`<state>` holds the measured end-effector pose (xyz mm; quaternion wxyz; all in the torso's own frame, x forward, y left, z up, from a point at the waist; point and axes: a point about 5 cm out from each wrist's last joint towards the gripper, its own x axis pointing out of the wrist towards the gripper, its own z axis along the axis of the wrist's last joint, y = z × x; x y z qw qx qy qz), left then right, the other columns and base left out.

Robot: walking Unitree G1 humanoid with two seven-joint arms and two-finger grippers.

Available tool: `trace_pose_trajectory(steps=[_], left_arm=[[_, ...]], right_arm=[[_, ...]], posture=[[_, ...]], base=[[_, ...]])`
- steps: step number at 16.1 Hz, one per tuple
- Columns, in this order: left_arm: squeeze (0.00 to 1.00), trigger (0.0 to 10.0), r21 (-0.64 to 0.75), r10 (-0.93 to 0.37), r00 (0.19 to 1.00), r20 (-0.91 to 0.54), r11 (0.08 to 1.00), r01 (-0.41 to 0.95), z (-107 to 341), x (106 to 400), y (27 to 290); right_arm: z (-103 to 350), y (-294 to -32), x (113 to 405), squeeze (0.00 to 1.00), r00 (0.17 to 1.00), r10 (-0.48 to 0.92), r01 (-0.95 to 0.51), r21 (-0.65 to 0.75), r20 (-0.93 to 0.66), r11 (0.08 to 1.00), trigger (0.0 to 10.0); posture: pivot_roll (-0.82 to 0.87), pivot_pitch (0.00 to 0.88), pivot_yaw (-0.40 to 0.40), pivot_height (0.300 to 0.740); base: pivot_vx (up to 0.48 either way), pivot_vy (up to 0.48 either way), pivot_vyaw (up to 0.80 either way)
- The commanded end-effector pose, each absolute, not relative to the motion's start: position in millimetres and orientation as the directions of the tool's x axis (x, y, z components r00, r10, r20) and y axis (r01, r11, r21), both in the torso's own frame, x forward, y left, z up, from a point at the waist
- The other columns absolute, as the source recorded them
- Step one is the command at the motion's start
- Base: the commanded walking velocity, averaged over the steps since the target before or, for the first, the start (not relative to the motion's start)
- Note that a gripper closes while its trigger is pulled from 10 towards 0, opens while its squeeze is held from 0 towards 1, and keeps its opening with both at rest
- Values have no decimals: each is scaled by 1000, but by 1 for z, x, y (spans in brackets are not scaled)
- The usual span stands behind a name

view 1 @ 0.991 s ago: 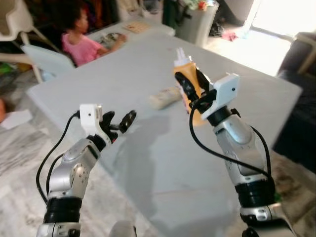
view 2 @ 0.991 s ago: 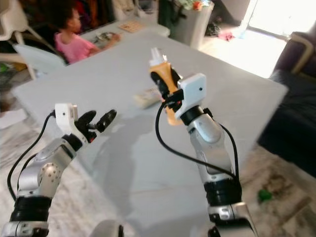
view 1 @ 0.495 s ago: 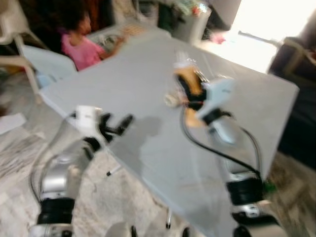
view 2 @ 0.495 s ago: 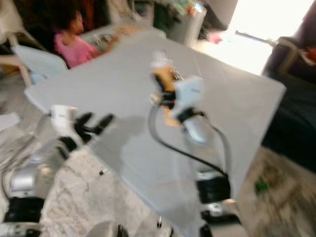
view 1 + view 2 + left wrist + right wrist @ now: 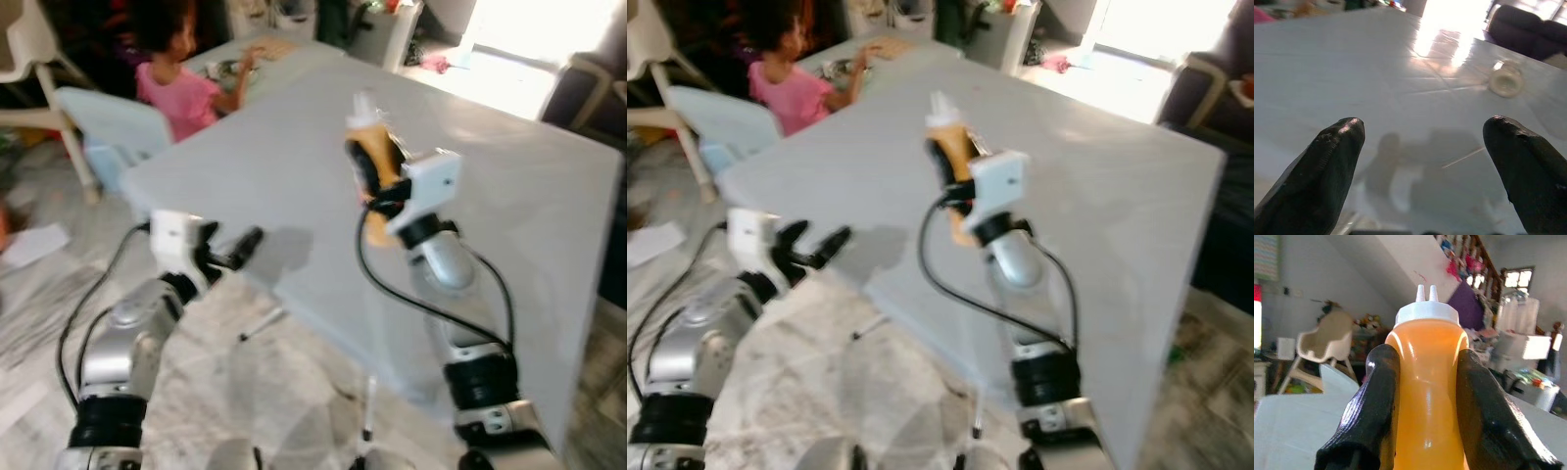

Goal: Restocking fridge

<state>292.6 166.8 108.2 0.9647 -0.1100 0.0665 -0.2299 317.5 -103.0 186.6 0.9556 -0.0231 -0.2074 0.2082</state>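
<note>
Left eye view: right claw [image 5: 377,166] still pinches the orange bottle [image 5: 374,157], now upright; left claw [image 5: 235,251] spread.

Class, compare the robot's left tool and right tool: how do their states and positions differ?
The left tool is open and holds nothing, while the right tool is shut on the orange squeeze bottle with a white twin-nozzle cap. The left tool hovers at the grey table's near edge; the right tool is raised above the tabletop. Both have two black fingers.
</note>
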Motion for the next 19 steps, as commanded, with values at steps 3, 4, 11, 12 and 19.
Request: trace_pose_trajectory(steps=[3, 4, 11, 12, 19], left_arm=[[0, 10000, -212, -431, 901, -51, 886, 412, 112, 298, 161], [0, 10000, -199, -409, 911, -57, 899, 391, 112, 300, 163], [0, 10000, -553, -548, 834, 66, 676, 487, 130, 299, 145], [0, 10000, -595, -565, 819, 94, 628, 501, 135, 300, 142], [0, 10000, -705, -779, 608, 156, 343, 621, 150, 274, 114]], right_arm=[[197, -122, 321, 0, 826, 331, -241, -245, 456, 939, 10000], [197, -122, 322, 0, 830, 325, -250, -219, 453, 943, 10000], [189, -95, 297, 0, 634, 686, -689, -140, 357, 711, 10000], [190, -96, 294, 0, 610, 710, -717, -136, 353, 684, 10000], [199, -101, 303, 0, 591, 715, -736, -111, 373, 667, 10000]], posture=[[52, 0, 5, 740], [57, 0, 5, 740], [48, 0, 5, 740], [48, 0, 5, 740], [45, 0, 6, 740]], base=[[0, 0, 0], [0, 0, 0], [0, 0, 0], [0, 0, 0], [0, 0, 0]])
